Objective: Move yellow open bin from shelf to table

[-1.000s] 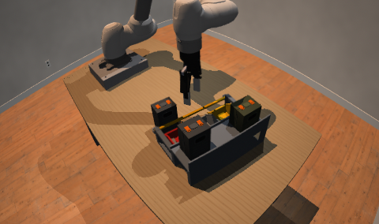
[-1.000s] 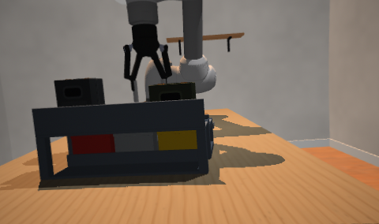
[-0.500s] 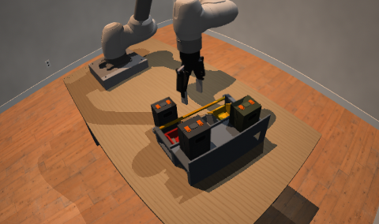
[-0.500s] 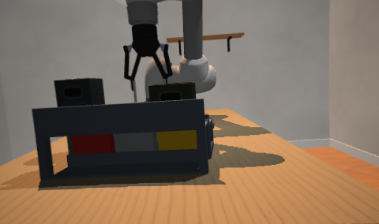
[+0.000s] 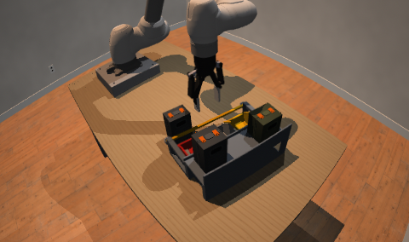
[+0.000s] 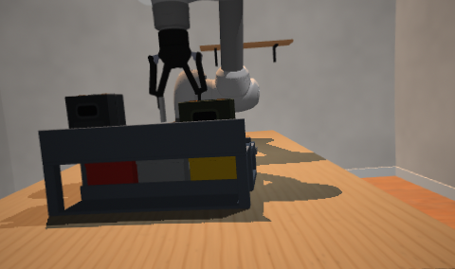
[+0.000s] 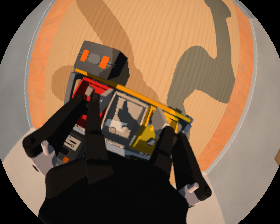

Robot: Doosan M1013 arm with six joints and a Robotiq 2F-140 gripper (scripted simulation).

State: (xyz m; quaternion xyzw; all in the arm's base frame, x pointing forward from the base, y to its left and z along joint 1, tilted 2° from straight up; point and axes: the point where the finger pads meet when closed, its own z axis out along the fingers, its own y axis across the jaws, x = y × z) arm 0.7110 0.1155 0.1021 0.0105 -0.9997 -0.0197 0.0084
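The yellow open bin (image 5: pixel 240 123) sits at the right end of the dark shelf (image 5: pixel 233 149), beside a grey bin (image 6: pixel 161 170) and a red bin (image 5: pixel 187 146). Its back face shows in the exterior view (image 6: pixel 212 168), and its open front shows in the wrist view (image 7: pixel 147 137). My gripper (image 5: pixel 207 100) hangs in the air above and in front of the shelf, on the open-front side. It is open and holds nothing. It also shows in the exterior view (image 6: pixel 178 101) and the wrist view (image 7: pixel 127 123). The bin's parts are too small to make out.
Three dark boxes with orange clips stand on and by the shelf top (image 5: pixel 177 119), (image 5: pixel 209 146), (image 5: pixel 266 121). A yellow rail (image 5: pixel 207 121) runs along the shelf's open front. The arm's base (image 5: pixel 127 74) stands at the table's far corner.
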